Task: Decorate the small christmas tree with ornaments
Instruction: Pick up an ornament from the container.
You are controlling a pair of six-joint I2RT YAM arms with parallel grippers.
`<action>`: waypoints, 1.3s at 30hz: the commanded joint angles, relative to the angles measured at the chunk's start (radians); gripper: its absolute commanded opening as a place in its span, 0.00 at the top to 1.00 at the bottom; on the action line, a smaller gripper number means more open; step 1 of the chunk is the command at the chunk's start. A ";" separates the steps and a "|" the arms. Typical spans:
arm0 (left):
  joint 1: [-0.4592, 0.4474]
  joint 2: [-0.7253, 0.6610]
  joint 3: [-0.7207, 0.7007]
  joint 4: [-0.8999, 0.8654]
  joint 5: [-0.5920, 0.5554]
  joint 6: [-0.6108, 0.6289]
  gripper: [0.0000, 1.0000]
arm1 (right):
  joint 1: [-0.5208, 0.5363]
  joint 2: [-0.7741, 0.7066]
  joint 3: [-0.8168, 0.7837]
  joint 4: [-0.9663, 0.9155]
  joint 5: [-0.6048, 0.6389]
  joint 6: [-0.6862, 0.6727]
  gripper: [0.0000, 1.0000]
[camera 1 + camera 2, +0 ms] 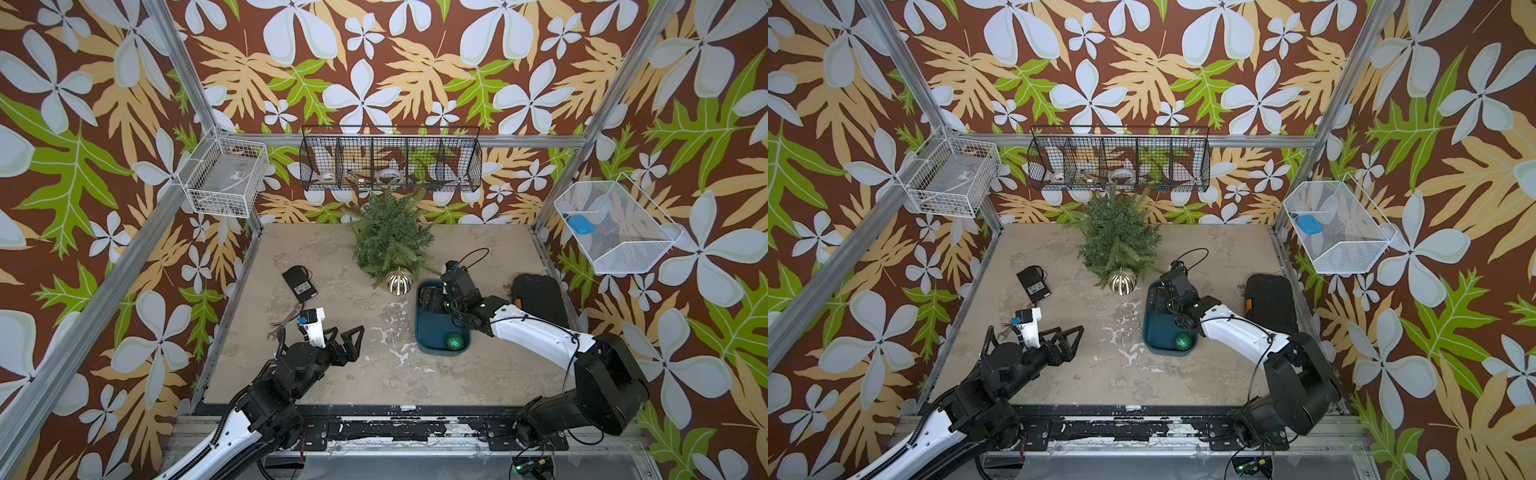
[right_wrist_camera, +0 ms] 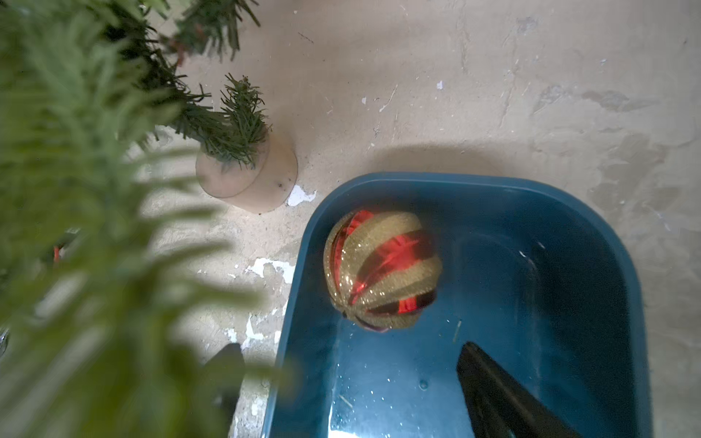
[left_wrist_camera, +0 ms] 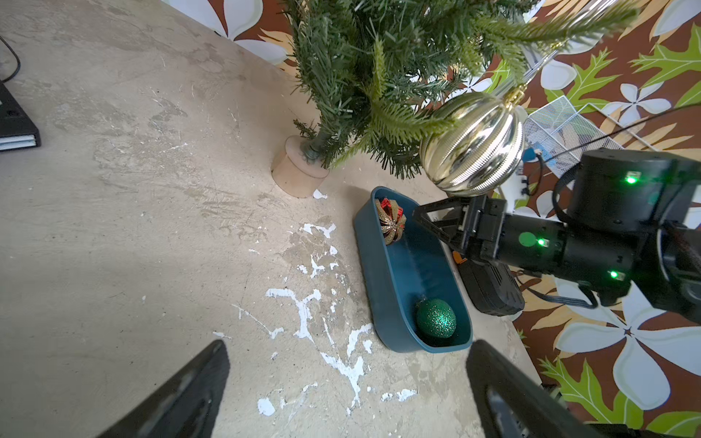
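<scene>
Beige chipped tabletop (image 1: 415,374), floral walls (image 1: 374,62); left gripper (image 1: 348,332) and right gripper (image 3: 426,220) stand spread.

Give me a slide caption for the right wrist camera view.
Open right pincer faces the red-and-gold bauble in the teal tray, tree base alongside.

The middle of the table (image 1: 374,374) is bare, so a gripper can pass there. At the back the tree (image 1: 390,237) pushes its branches out, and a gold ball (image 1: 398,282) hangs low near the blue tray's (image 3: 373,273) far corner. The tray walls shut in the red ball (image 2: 381,271) and the green ball (image 1: 455,342), with room between them. A black case (image 1: 538,299) blocks the right side
</scene>
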 commanded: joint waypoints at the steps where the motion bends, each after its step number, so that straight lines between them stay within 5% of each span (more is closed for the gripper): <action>1: 0.000 -0.009 0.002 -0.003 -0.001 0.000 0.00 | -0.002 0.044 0.022 0.027 0.043 0.024 0.10; 19: -0.001 -0.027 -0.002 -0.011 -0.018 -0.004 0.00 | -0.038 0.161 0.049 -0.001 0.115 0.058 0.20; 27: 0.000 -0.025 -0.003 -0.006 -0.016 -0.001 0.00 | -0.036 0.161 0.057 -0.007 0.130 0.037 0.11; 39: 0.000 -0.032 0.002 -0.019 -0.022 -0.007 0.00 | -0.037 0.263 0.137 -0.040 0.135 0.025 0.13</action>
